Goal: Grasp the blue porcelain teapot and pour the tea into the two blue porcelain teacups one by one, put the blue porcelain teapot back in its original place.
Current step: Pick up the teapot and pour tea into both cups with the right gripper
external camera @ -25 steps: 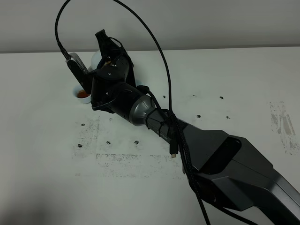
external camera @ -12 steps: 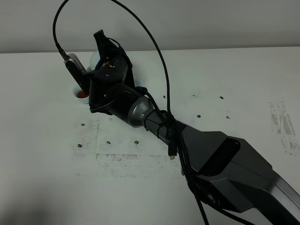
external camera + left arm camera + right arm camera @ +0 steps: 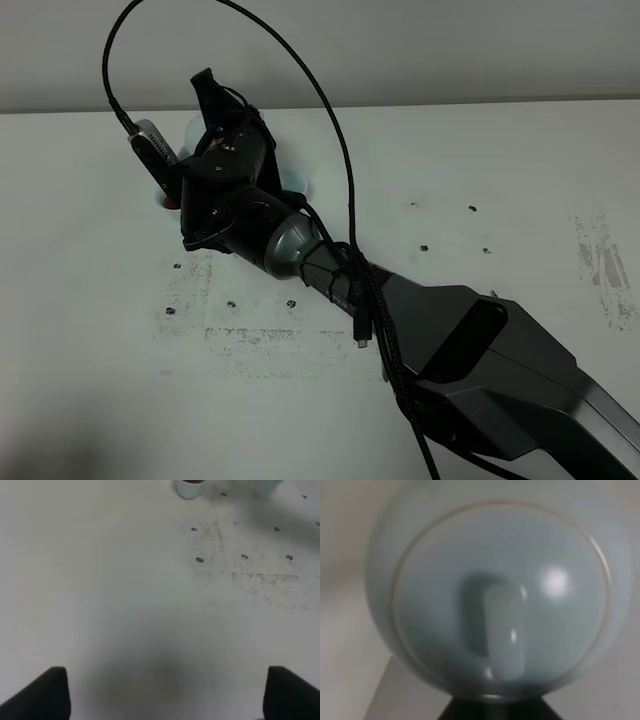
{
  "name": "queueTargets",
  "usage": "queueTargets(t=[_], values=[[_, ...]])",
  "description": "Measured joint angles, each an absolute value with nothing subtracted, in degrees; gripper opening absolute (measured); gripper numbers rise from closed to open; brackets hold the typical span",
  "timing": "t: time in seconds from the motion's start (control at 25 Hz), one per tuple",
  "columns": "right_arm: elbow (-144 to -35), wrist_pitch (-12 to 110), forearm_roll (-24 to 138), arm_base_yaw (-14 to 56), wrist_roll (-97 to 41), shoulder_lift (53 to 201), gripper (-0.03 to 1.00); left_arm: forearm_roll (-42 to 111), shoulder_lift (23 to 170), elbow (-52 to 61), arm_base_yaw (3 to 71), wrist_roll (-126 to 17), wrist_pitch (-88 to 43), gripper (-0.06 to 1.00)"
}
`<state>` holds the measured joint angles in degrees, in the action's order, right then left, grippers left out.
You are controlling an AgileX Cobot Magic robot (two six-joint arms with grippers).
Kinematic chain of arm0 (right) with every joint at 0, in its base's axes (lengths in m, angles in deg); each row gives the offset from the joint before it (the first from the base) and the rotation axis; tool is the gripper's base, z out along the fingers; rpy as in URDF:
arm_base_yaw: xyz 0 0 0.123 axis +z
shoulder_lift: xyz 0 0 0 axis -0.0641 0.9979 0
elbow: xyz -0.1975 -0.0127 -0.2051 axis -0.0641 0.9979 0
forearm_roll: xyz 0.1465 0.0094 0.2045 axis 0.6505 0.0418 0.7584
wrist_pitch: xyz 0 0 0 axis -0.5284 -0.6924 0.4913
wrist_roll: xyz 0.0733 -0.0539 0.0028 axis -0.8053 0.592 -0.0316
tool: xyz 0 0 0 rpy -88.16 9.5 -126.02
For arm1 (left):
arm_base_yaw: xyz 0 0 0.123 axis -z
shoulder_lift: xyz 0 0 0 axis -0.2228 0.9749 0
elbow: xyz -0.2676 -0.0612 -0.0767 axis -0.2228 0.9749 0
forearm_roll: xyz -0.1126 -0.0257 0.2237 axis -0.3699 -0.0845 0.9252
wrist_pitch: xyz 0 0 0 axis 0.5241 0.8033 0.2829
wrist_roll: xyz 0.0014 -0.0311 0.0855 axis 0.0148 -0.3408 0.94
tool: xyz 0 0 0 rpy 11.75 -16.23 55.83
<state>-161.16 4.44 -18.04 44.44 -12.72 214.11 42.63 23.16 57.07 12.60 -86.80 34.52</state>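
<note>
The left gripper hangs spread wide over the scuffed white table, with nothing between its fingers. Farther on, the right arm stretches across and hides most of the blue porcelain teapot. The right gripper is clenched on the teapot near the table's far edge. Just beside it, a teacup holds brown tea.

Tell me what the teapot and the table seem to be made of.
The teapot looks like glazed ceramic: pale blue, smooth, with a bright glint on the glaze. The table looks matte white, maybe laminate or painted board; grey scuffs, no glare.
</note>
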Motion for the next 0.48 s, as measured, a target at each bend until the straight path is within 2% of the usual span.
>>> queueTargets(t=[0.48], values=[[-161.16, 4.17, -18.40, 44.44, -12.91, 214.11, 0.04, 42.63, 23.16, 57.07, 12.60, -86.80, 34.52, 0.74]])
